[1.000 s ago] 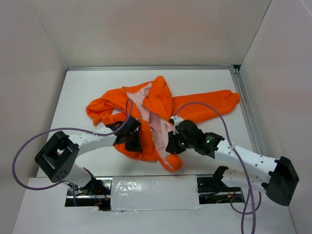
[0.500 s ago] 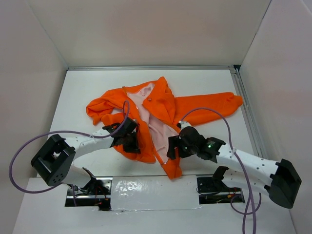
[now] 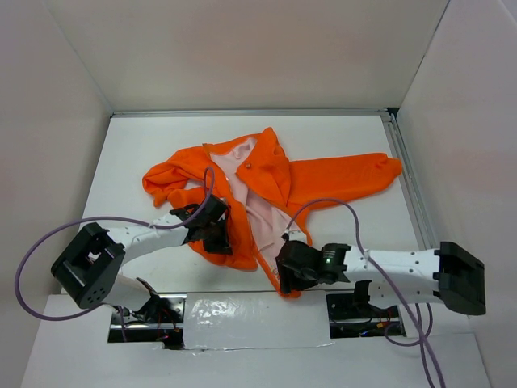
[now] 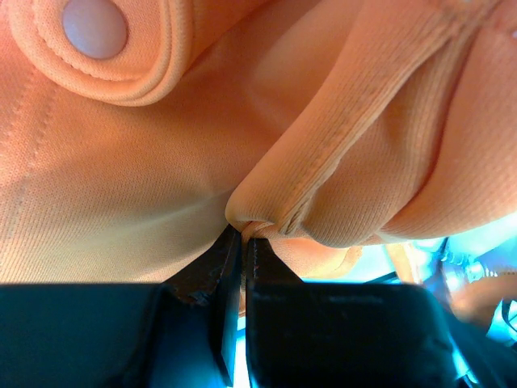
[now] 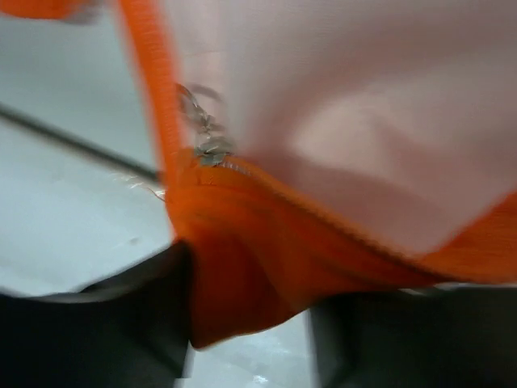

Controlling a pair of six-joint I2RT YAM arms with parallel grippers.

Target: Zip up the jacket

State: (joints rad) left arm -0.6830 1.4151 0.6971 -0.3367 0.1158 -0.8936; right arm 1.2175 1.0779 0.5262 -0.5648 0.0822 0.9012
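The orange jacket (image 3: 323,179) lies open on the white table (image 3: 137,145), pale pink lining (image 3: 257,206) up and one sleeve stretched to the right. My left gripper (image 3: 220,237) is shut on a fold of the left front panel; the left wrist view shows this gripper (image 4: 242,234) pinching orange fabric (image 4: 121,178) below a white snap (image 4: 95,27). My right gripper (image 3: 285,279) stands open at the jacket's bottom hem near the table's front edge. In the blurred right wrist view the hem corner (image 5: 242,267) hangs between the spread fingers (image 5: 137,323), with the zipper's lower end (image 5: 212,149) just above.
White walls close in the table on three sides. A metal rail (image 3: 408,178) runs along the right edge. A taped strip (image 3: 250,311) and the arm bases line the near edge. Purple cables (image 3: 32,259) loop beside both arms.
My right gripper opened, let go of the front panel and dropped toward the near edge to the bottom hem. The lifted panel fell flat. The left gripper kept its hold.
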